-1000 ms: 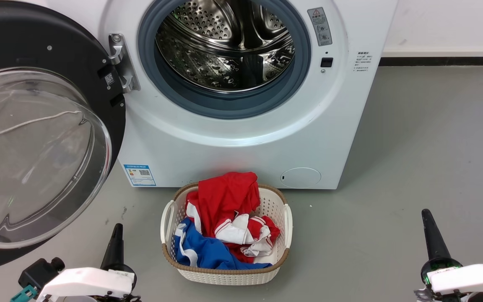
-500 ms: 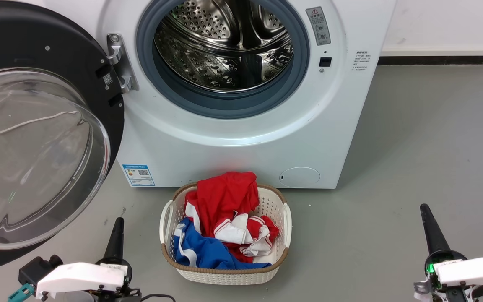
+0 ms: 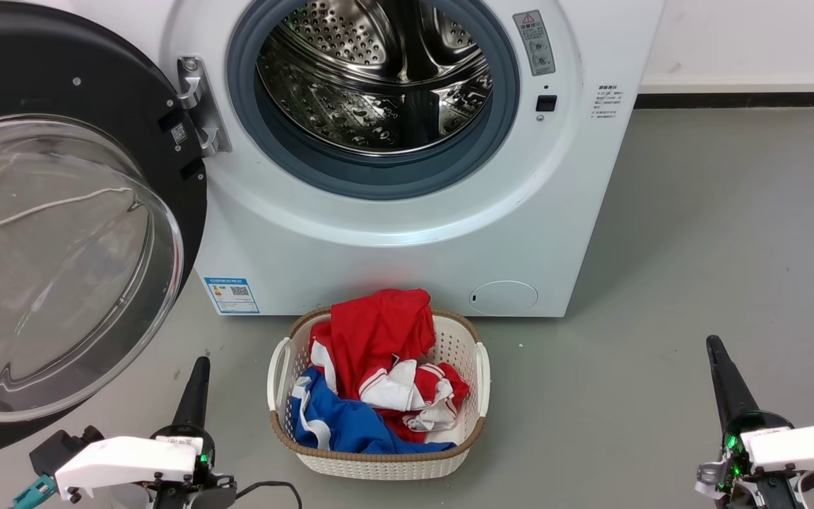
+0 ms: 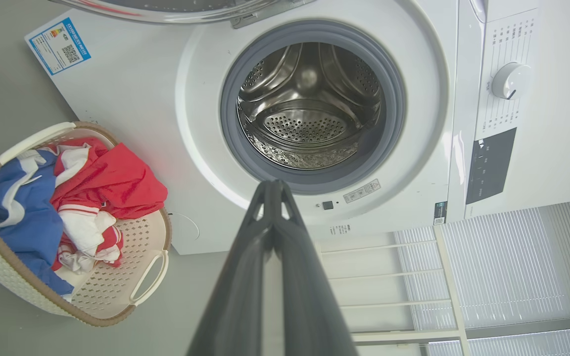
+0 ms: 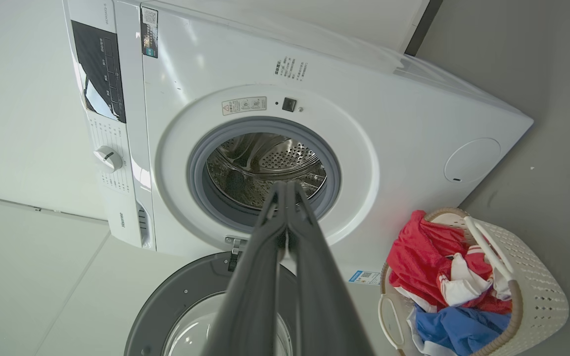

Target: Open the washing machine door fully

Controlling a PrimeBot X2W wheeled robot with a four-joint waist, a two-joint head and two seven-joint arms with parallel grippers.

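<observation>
Left gripper [image 3: 201,364]: fingers pressed together, empty. Right gripper [image 3: 713,343]: the same. The washing machine door [image 3: 61,233] stands swung wide ahead-left of the left gripper, clear of it. The washing machine [image 3: 393,240] lies ahead, between both grippers. Against one second earlier, both grippers reach slightly higher in the head view; the door angle is unchanged.

Washing machine door [image 3: 96,78] glossy black, glass centre; drum [image 3: 350,85] shiny perforated steel; basket [image 3: 379,463] matt plastic.
</observation>
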